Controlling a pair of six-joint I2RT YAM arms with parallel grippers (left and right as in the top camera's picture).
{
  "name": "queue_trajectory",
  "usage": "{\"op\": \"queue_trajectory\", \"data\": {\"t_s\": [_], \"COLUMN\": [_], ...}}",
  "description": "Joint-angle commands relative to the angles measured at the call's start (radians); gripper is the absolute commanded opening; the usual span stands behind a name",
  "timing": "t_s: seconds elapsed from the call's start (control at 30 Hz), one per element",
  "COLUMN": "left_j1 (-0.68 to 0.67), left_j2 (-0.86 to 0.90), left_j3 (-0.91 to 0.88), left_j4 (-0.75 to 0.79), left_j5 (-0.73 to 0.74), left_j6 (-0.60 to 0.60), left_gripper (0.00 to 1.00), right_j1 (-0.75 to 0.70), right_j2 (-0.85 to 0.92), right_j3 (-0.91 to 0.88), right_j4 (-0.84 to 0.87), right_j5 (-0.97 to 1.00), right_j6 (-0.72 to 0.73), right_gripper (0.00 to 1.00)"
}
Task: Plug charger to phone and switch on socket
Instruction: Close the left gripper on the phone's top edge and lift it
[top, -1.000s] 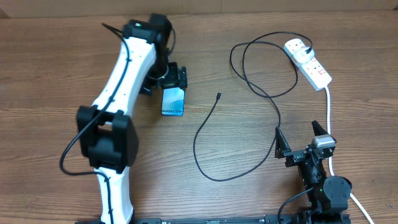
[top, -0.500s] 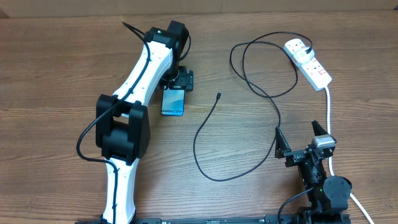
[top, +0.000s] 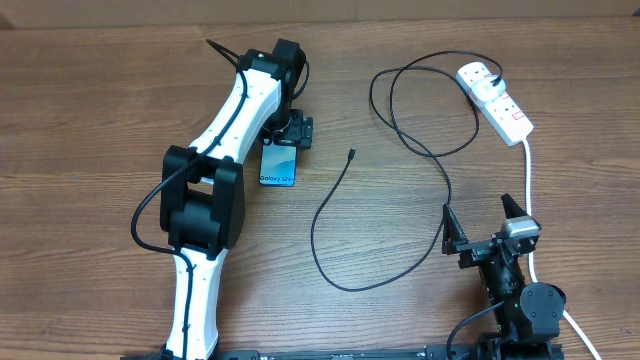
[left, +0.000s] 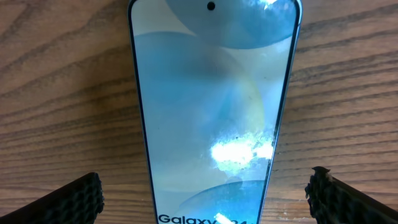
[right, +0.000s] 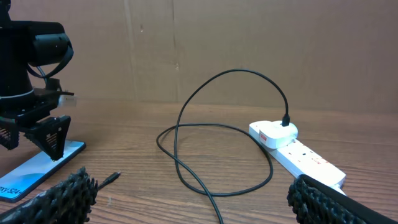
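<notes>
The phone (top: 279, 165) lies flat on the table, its blue screen up with "Galaxy S24" at its near end. My left gripper (top: 284, 135) hovers over the phone's far end, open, one finger on each side of it; the phone fills the left wrist view (left: 211, 112). The black charger cable (top: 330, 205) loops across the middle; its connector tip (top: 352, 154) lies loose to the right of the phone. Its white plug (top: 476, 75) sits in the white socket strip (top: 503, 108) at the back right. My right gripper (top: 484, 222) is open and empty at the front right.
The socket's thick white cord (top: 528, 170) runs down the right side past my right arm. The charger cable makes a large loop (top: 425, 105) left of the strip. A brown cardboard wall (right: 249, 43) stands behind the table.
My left arm has swung to the right and its gripper has settled more squarely over the phone's far end. The phone, cable and right arm have not moved.
</notes>
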Motion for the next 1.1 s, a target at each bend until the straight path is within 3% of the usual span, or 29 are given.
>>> {"op": "queue_trajectory", "data": {"t_s": [0.0,0.8,0.97,1.07], "left_j1": [0.002,0.022,0.026,0.026], "left_j2": [0.010,0.010,0.010,0.010], "left_j3": [0.014,-0.186,-0.203,-0.203], "left_j4": [0.003,0.164,0.163,0.156], "left_j5": [-0.002,0.016,0.013,0.013], "left_j6": [0.026,-0.007,-0.008,-0.008], "left_gripper": [1.00,1.00,0.89,0.77], "right_j1": [-0.004,-0.004,-0.004,-0.004], "right_j2": [-0.011,-0.011,-0.011,-0.011], "right_j3": [-0.010,-0.010,-0.010,-0.010], "right_j4": [0.003,0.003,0.003,0.003], "right_j5": [0.004,0.004,0.004,0.004], "right_j6": [-0.008,-0.008,-0.008,-0.008], "right_gripper": [1.00,1.00,1.00,1.00]}}
